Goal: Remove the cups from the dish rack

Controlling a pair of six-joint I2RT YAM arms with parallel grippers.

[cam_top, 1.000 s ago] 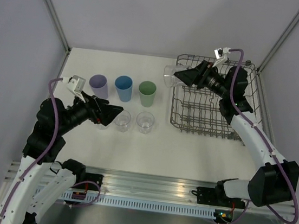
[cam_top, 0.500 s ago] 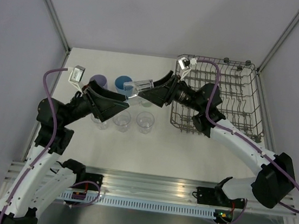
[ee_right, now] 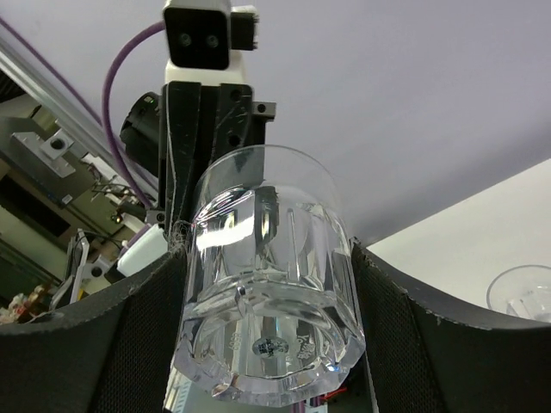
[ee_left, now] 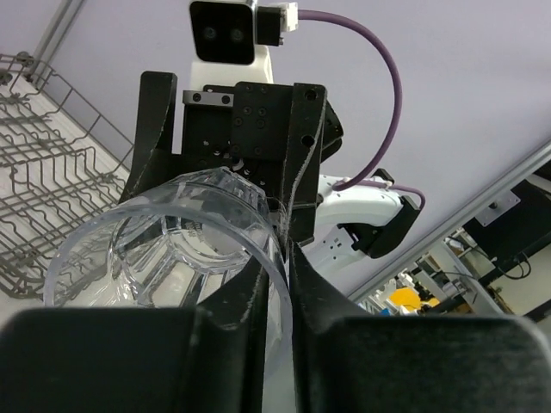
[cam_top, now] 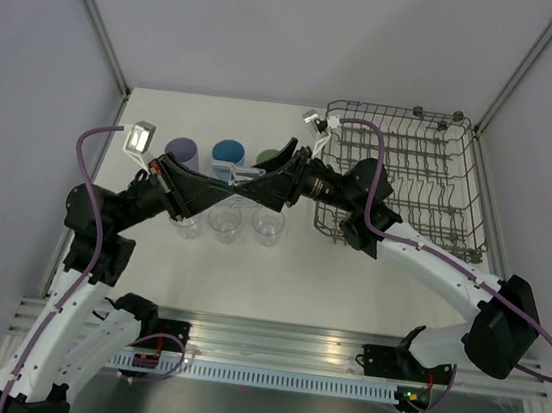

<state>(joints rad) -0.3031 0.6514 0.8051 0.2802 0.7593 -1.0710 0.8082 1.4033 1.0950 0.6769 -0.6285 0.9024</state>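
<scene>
A clear glass [cam_top: 245, 176] hangs in the air over the table between both arms. My right gripper [cam_top: 262, 182] is shut on its body, one pad on each side of the glass [ee_right: 267, 292]. My left gripper [ee_left: 280, 288] is shut on the glass's rim wall [ee_left: 164, 249], one finger inside and one outside. The grey wire dish rack [cam_top: 429, 190] stands at the right. Lavender [cam_top: 183, 147] and blue [cam_top: 228, 148] tumblers stand behind the arms, and the green one [cam_top: 265, 154] is partly hidden. Two clear glasses [cam_top: 224, 220] [cam_top: 268, 224] stand in front of them.
A third clear glass [cam_top: 187, 226] sits partly under my left arm. The rack's wires [ee_left: 43, 163] show at the left of the left wrist view. White table lies in front of the row of cups.
My right arm carried the clear glass from the rack leftward over the cups. My left arm rose to meet it, and its jaws went from open to shut on the rim.
</scene>
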